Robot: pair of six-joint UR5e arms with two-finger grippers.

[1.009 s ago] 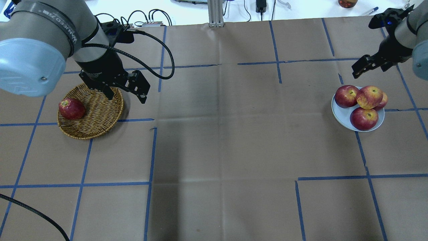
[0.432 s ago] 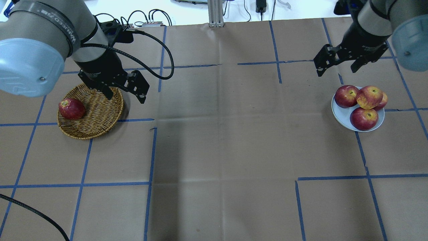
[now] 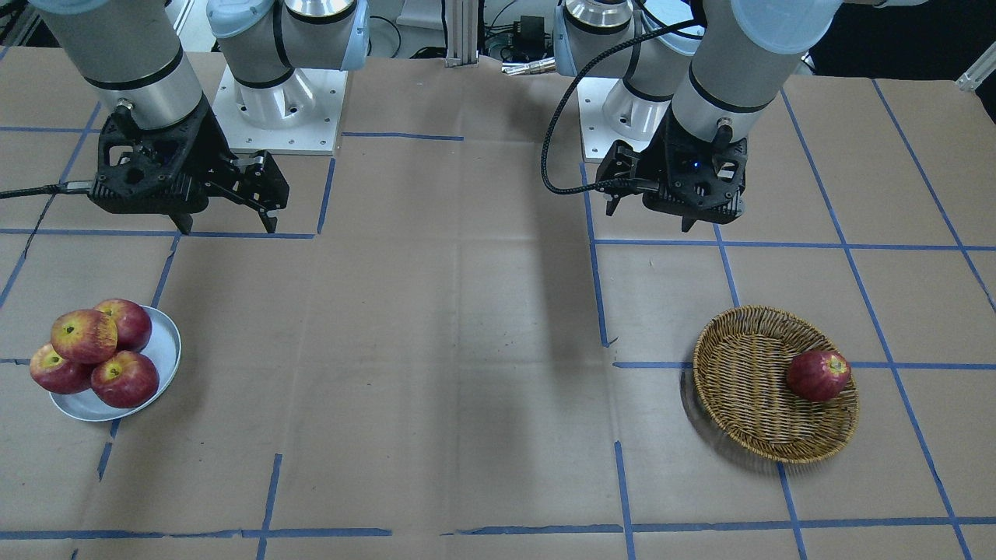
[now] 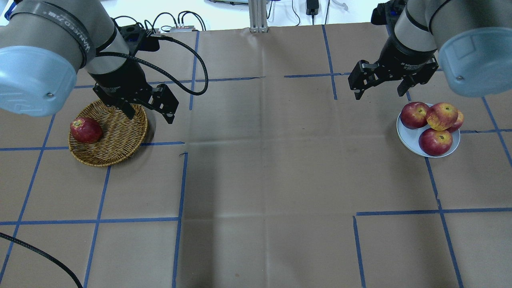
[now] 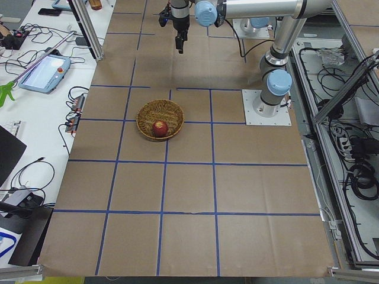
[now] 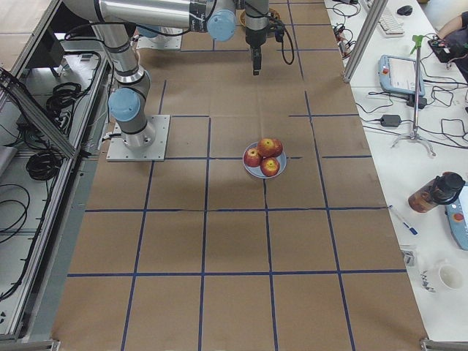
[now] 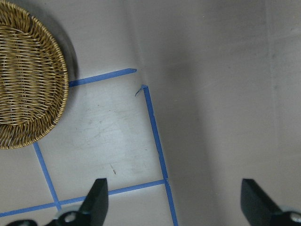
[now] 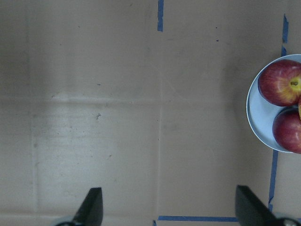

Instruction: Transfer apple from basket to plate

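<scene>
The yellow-blushed apple lies on top of three darker red apples on the pale blue plate at the right; it also shows in the front view. The wicker basket at the left holds one dark red apple. My left gripper is open and empty, above bare table to the right of the basket. My right gripper is open and empty, above bare table to the left of the plate. In the right wrist view the plate sits at the right edge.
Brown paper with blue tape lines covers the table. A black cable loops from my left wrist. Cables and an aluminium post stand past the far edge.
My right gripper has swung left from above the plate to its left, and turned. The left arm and all the apples have not moved.
</scene>
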